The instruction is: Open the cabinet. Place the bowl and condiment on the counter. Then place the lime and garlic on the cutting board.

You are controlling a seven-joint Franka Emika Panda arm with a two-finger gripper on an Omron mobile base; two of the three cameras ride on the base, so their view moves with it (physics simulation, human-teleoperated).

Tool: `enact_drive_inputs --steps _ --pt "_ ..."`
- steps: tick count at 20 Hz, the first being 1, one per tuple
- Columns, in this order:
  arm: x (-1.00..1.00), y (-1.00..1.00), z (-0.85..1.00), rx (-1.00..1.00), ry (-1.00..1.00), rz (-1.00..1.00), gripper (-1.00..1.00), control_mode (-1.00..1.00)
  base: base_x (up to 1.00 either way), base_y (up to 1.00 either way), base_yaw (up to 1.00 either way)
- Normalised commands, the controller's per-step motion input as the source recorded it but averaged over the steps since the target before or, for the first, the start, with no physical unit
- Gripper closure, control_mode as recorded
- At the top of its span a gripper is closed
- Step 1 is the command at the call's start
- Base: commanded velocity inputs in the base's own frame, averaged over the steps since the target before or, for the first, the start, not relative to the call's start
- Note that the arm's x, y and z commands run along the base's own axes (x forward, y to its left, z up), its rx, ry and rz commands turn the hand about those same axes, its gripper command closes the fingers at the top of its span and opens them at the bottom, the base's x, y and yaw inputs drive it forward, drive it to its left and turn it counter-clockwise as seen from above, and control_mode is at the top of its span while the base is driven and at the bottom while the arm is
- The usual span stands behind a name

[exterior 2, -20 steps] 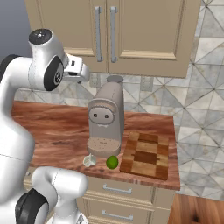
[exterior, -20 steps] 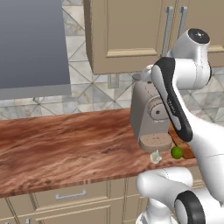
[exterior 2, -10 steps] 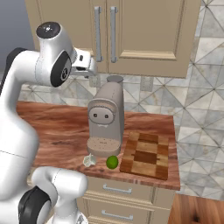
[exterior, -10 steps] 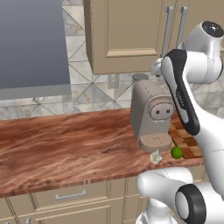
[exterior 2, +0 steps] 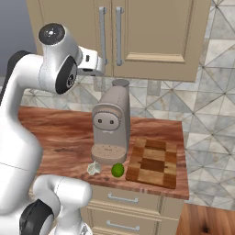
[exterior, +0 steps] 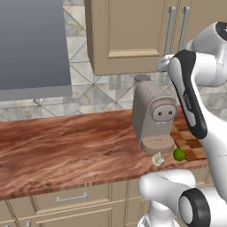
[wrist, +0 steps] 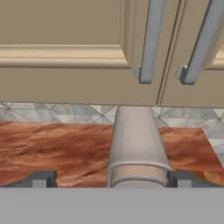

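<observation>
So, quick rundown, using the coffee machine [exterior 2: 110, 125] as my reference point:

Step in hand: looks like the very first one, opening the cabinet [exterior 2: 151, 36]. Both doors are shut, so nothing from inside is out yet.

Gripper: the gripper [wrist: 109, 178] hangs above the coffee machine and faces the doors, fingers [wrist: 40, 179] spread wide with nothing between them.

Handles: two long silver bars sit above the coffee machine. In the hand view the left handle [wrist: 148, 41] is nearly straight ahead, the right handle [wrist: 199, 43] a bit off to the side.

Next move: my guess is it needs to rise and push forward until one bar sits between the fingers, close on it, then pull the door along its swing without clipping the machine's top.

Lime: the lime [exterior 2: 118, 170] sits on the counter [exterior 2: 55, 137] in front of the coffee machine, just beside the cutting board [exterior 2: 153, 161].

Garlic: the garlic [exterior 2: 94, 168] is also in front of the machine, on the far side of the lime from the board.

Hidden: bowl and condiment are presumably behind the doors, can't confirm.

Hard to tell: how close the fingertips are to the handles.
</observation>
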Motion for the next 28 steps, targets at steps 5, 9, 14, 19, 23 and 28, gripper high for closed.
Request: enact_drive_inputs --steps 5,9,14,19,23,28 --pt "0.02 -0.01 0.32 0.02 0.00 0.00 -1.00 -1.00 0.00 0.00 0.00" --pt "0.00 -0.08 0.14 0.02 -0.06 0.00 -1.00 -1.00 0.00 0.00 0.00" --pt "0.02 -0.11 0.00 0.00 -0.18 0.00 -1.00 -1.00 0.00 0.00 0.00" --pt "0.00 -0.08 0.02 0.00 -0.15 0.00 -1.00 -1.00 0.00 0.00 0.00" --pt "0.02 0.00 0.30 0.00 0.00 -0.03 -1.00 -1.00 0.00 0.00 0.00" --pt "0.06 0.00 0.15 0.00 0.07 -0.01 -1.00 -1.00 0.00 0.00 0.00"
